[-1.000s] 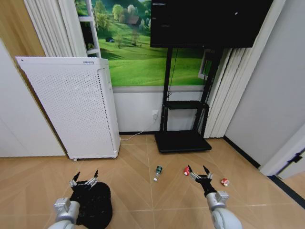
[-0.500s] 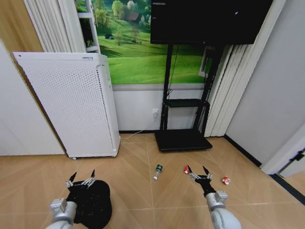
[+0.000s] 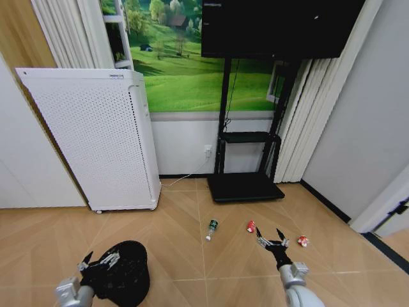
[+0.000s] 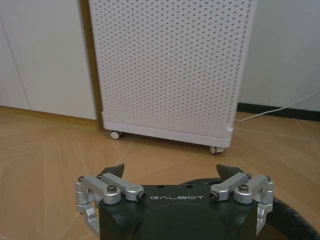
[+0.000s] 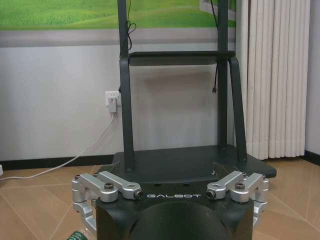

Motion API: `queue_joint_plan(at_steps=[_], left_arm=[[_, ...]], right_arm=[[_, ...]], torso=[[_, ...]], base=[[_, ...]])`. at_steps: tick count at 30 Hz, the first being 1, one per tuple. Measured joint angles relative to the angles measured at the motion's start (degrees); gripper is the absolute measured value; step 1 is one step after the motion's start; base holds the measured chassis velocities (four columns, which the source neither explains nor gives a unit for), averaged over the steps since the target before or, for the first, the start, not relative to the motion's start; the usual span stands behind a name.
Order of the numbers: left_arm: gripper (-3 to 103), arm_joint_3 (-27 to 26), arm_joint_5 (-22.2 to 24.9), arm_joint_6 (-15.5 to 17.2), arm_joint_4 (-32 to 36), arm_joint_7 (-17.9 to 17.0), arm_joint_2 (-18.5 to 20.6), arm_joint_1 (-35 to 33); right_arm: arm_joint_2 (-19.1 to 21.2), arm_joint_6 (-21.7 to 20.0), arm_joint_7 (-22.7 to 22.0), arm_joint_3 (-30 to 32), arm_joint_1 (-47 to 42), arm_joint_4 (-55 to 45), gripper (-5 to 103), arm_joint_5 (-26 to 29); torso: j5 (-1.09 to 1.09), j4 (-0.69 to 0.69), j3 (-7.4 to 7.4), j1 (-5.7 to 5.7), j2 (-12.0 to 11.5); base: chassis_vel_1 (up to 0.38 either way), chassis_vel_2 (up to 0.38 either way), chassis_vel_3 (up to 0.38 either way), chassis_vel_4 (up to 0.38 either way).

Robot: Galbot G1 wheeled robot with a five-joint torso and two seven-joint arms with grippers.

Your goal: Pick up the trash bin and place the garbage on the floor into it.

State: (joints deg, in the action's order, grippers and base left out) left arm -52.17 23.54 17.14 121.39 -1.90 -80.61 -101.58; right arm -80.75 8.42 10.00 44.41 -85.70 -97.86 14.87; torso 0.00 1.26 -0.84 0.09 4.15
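My left gripper [image 3: 97,262], jaws spread and empty, hangs over the trash bin [image 3: 121,276], whose rim lies just below it; my right gripper [image 3: 273,242], also spread, is well apart.

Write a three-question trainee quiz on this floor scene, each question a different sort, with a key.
1. True or false: the left gripper is shut on the bin.
2. Multiple choice: which piece of garbage lies nearest the TV stand? A. the bottle B. the can C. the wrapper
3. Fill in: the right gripper hovers open over the floor between the can and the ____.

Key: 1. False; its fingers are spread over the bin's rim, holding nothing. 2. B; judged from the head view, though the bottle is close behind. 3. wrapper.
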Motion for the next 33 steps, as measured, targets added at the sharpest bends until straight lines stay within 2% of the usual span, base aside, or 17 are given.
queue_joint_plan(at_steps=[3,5,6,9,13,24,27,31,33], left_arm=[[100,-1.47,0.75,1.95,0.13,-0.71,0.9,-0.48],[100,-5.43,2.72,5.19,0.04,-1.3,3.01,-2.59],[100,-5.43,2.72,5.19,0.04,-1.3,3.01,-2.59],[100,-10.07,5.95,7.49,-3.12,-1.04,4.34,-6.21],[100,-9.33,6.69,8.32,-5.52,-1.5,3.71,-5.04],[100,-5.16,6.08,10.85,-5.75,-2.35,2.12,-0.95],[100,-4.38,6.08,13.15,-5.77,-4.14,1.52,-0.4],[103,-4.14,6.15,13.61,-6.09,-5.5,1.18,-0.27],[98,-4.09,6.78,14.64,-6.44,-7.64,1.06,0.02]], right_arm=[[-0.07,0.19,-0.02,0.04,-0.01,0.6,100,-0.08],[-0.16,0.36,-0.04,-0.04,0.05,1.75,100,-0.17],[-0.16,0.36,-0.04,-0.04,0.05,1.75,100,-0.17],[-0.34,0.66,-0.09,-0.63,0.62,3.62,100,-0.39],[-0.49,0.71,-0.09,-1.13,0.92,3.95,100,-0.62],[0.0,0.68,-0.1,-1.33,1.27,3.9,100,-0.37],[0.24,0.68,-0.1,-1.3,1.38,4.23,100,-0.21],[0.43,0.68,-0.11,-1.23,1.52,4.48,100,0.16],[0.62,0.68,-0.11,-1.22,1.52,4.67,100,0.64]], torso=[[0.0,0.01,-0.03,0.01,0.04],[0.0,0.01,-0.1,0.04,0.13],[0.0,0.01,-0.1,0.04,0.13],[0.0,0.0,-0.19,0.08,0.26],[-0.02,0.01,-0.24,0.1,0.33],[0.0,0.02,-0.31,0.13,0.43],[0.0,0.02,-0.33,0.14,0.45],[0.01,0.0,-0.34,0.15,0.47],[0.0,0.01,-0.35,0.15,0.48]], base=[[0.0,0.0,0.0,0.0],[0.0,0.0,0.0,0.0],[0.0,0.0,0.0,0.0],[0.0,0.0,0.0,0.0],[0.0,0.0,0.0,0.0],[0.0,0.0,0.0,0.0],[0.0,0.0,0.0,0.0],[0.0,0.0,0.0,0.0],[0.0,0.0,0.0,0.0]])
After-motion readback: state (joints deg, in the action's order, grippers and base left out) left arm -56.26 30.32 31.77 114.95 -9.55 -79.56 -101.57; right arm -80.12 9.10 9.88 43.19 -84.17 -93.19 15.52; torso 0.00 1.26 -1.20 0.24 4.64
